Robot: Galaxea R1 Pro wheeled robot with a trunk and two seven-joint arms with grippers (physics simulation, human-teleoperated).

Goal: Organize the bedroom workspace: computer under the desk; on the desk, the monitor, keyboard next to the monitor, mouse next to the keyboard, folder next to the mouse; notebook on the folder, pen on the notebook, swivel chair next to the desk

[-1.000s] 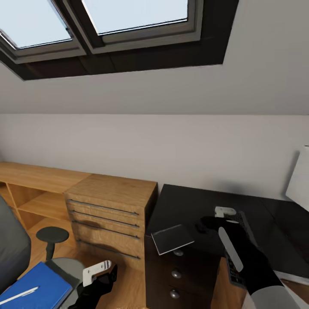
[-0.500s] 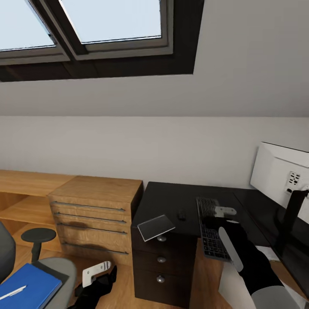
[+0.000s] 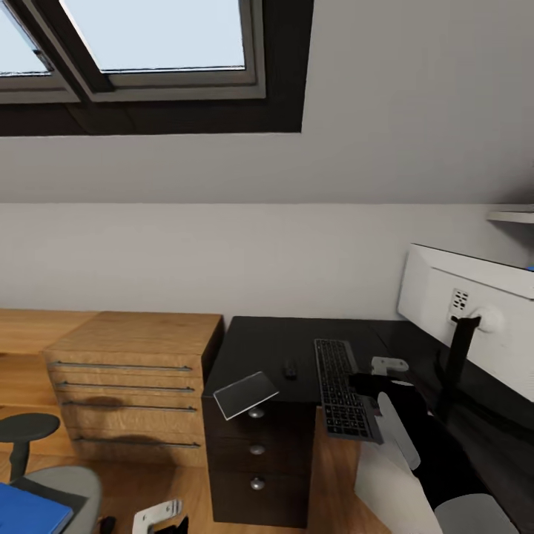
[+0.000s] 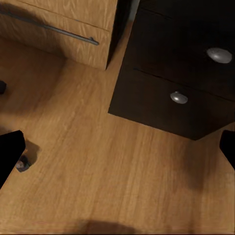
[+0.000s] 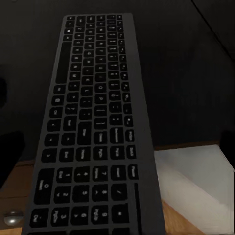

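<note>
1. the head view has swung right since a second ago; the monitor (image 3: 475, 311) now shows on the desk (image 3: 297, 341), the folder (image 3: 26, 512) slips to the corner on the swivel chair (image 3: 59, 482).
2. the keyboard (image 3: 337, 378) lies beside the monitor, mouse (image 3: 291, 368) just left of it, notebook (image 3: 245, 394) overhanging the desk edge.
3. right gripper (image 3: 386, 367) hovers over the keyboard, jaws spread, empty; left gripper (image 3: 159, 513) hangs low over the floor, jaws also apart.

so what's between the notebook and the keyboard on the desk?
Head view: the mouse lies on the desk between the notebook and the keyboard; otherwise bare black top.
</note>
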